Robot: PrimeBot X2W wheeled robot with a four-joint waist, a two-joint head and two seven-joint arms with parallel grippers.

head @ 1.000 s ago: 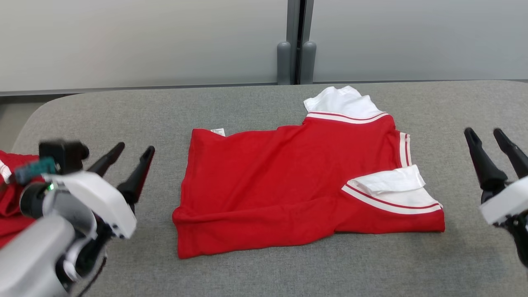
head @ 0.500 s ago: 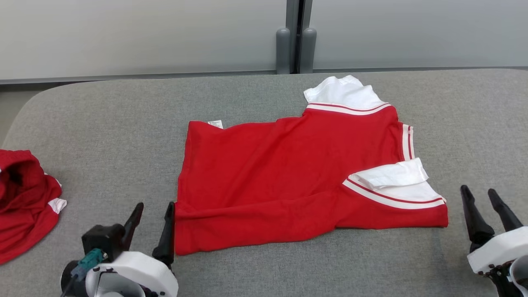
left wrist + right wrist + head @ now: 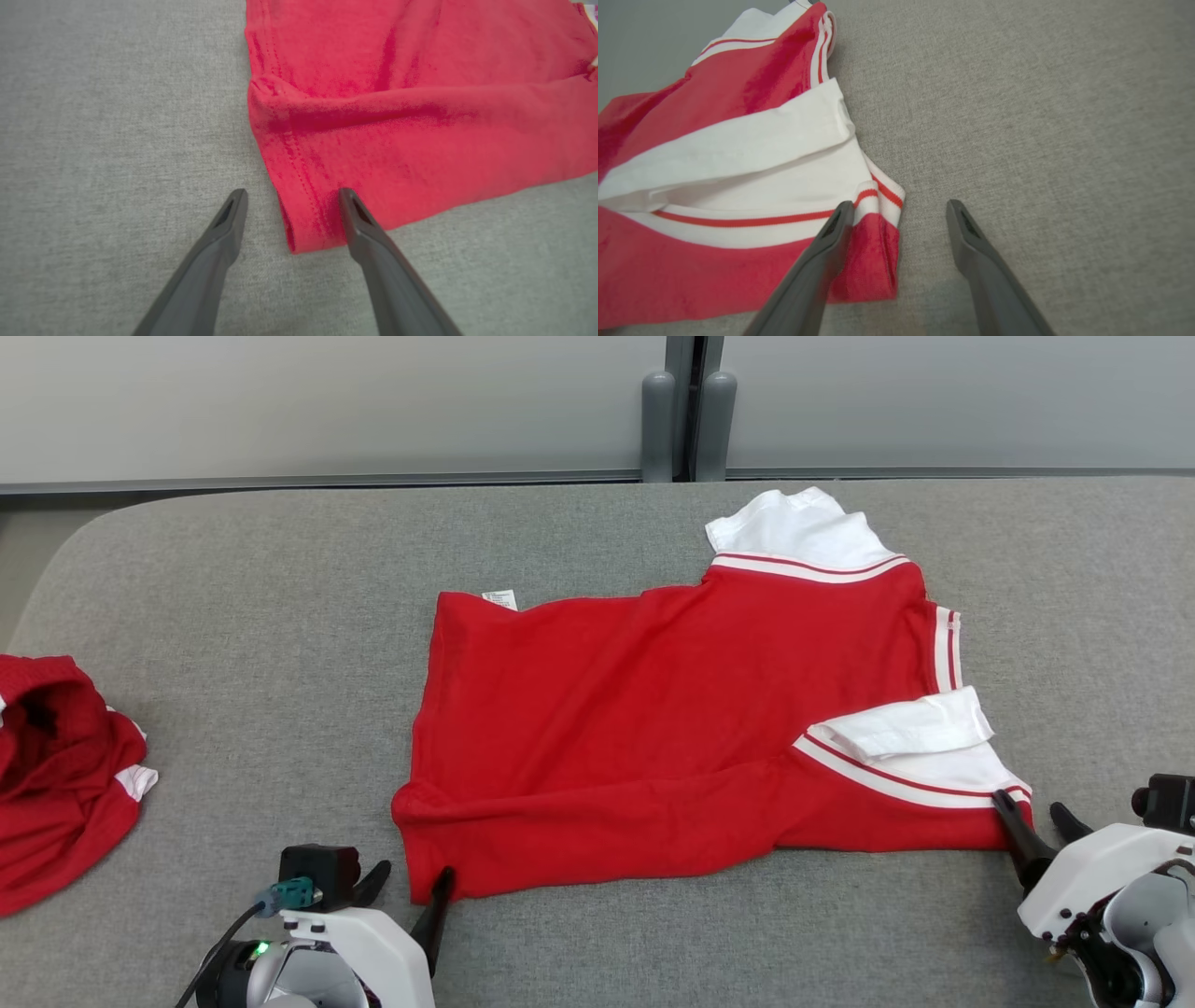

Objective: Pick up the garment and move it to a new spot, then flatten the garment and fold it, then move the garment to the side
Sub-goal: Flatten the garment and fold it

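Observation:
The garment (image 3: 672,709) is a red shirt with white, red-striped sleeves, lying partly folded in the middle of the grey table (image 3: 280,579). My left gripper (image 3: 408,884) is open at its near left corner. In the left wrist view that hem corner (image 3: 303,224) sits between the fingers of the left gripper (image 3: 292,192), one finger over the cloth (image 3: 397,116). My right gripper (image 3: 1029,805) is open at the near right corner. In the right wrist view, one finger of the right gripper (image 3: 900,204) lies over the red-and-white corner (image 3: 738,140), the other over bare table.
A second red garment (image 3: 56,775) lies crumpled at the table's left edge. A pale wall with two grey posts (image 3: 686,425) runs behind the table. The table's far left corner is rounded.
Both grippers have come down and inward to the garment's two near corners, staying open. The head camera has shifted a little; the garment itself lies as before.

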